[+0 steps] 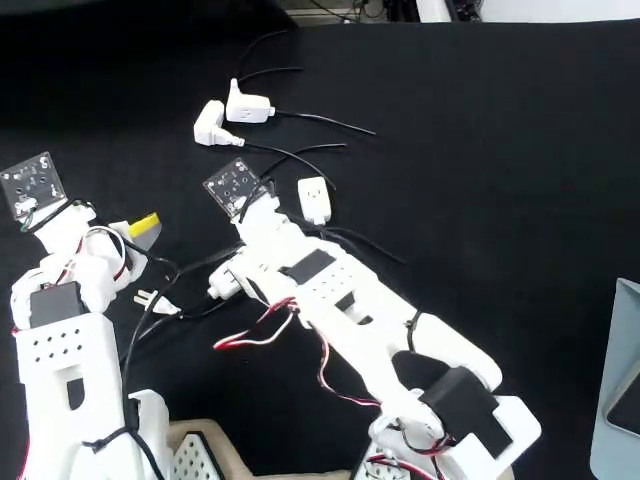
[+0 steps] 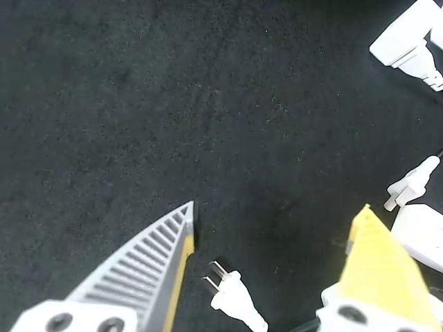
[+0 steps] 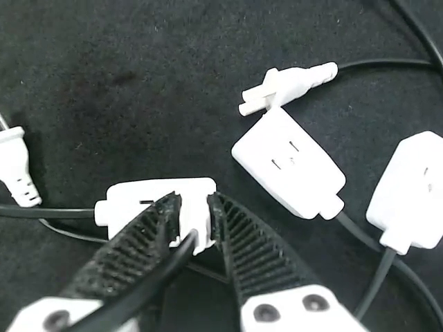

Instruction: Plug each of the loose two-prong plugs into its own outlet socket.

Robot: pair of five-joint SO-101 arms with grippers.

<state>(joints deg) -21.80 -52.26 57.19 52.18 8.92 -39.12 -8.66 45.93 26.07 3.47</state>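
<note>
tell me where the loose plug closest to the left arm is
On the left side of the high view, the plug lies between the left arm and the socket under the right gripper.

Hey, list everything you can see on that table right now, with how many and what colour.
White plastic outlet sockets: five; two at the far side, two mid-table beside the right arm, one under the right pincer.
Loose white two-prong plugs: two; on the cloth, one by the left arm, one beside a socket.
Black cables: several; trailing from sockets and plugs.
Black cloth table: one; under everything.
Pale grey object: one; right edge of the high view, cannot tell what.
White robot arms: two; left and right, near side.
Left pincer: one, grey and yellow fingers; open, near a plug.
Right pincer: one, black fingers; shut on a white plug at a socket.
</note>
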